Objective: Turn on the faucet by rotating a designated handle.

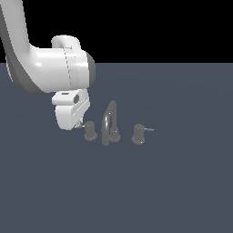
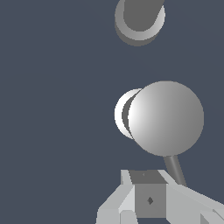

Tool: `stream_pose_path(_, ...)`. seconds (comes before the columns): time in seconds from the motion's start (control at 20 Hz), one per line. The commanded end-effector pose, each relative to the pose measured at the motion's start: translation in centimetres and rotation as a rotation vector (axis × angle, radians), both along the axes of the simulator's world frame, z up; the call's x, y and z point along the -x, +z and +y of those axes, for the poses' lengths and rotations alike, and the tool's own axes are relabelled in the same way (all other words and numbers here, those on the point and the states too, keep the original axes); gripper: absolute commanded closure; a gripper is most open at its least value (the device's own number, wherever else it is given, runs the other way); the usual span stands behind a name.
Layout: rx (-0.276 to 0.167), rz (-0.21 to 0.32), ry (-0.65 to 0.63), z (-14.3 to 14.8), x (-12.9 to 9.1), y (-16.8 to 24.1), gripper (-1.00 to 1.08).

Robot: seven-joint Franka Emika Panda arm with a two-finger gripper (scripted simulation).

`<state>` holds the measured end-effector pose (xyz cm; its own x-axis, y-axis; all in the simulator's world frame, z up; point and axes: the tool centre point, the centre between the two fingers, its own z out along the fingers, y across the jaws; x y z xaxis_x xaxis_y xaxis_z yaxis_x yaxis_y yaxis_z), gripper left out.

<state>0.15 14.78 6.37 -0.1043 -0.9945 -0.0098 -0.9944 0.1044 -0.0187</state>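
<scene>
Hovering tool [image 1: 78, 124] beside handle [image 1: 90, 131], grip state unclear, one faucet [image 1: 109, 123], two knobs

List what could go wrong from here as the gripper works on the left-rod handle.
1. The lever rod is thin, and the gripper sits right at it; the fingers could slip off without turning the handle.
2. The arched spout stands close beside the handle; a wide sweep might knock it.
3. In the exterior view the gripper hides the rod, so contact is hard to confirm.

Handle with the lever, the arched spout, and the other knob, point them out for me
handle [image 1: 90, 130], exterior view, on the knob's cylinder body.
arched spout [image 1: 109, 115], exterior view, on the upper curve.
other knob [image 1: 138, 133], exterior view, on its cylinder body.
</scene>
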Motion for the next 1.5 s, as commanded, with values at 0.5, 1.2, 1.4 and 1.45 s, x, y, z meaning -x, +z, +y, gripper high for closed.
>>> stream_pose_path(0.5, 0.001, 0.009, 0.029, -0.3, 3.3, 0.0, 1.08)
stream_pose_path(1.2, 0.001, 0.016, 0.005, -3.4, 5.5, 0.0, 1.08)
stream_pose_path(1.4, 0.006, 0.019, -0.010, -6.2, 5.3, 0.0, 1.08)
stream_pose_path(1.45, 0.007, 0.020, -0.013, -6.9, 5.2, 0.0, 1.08)
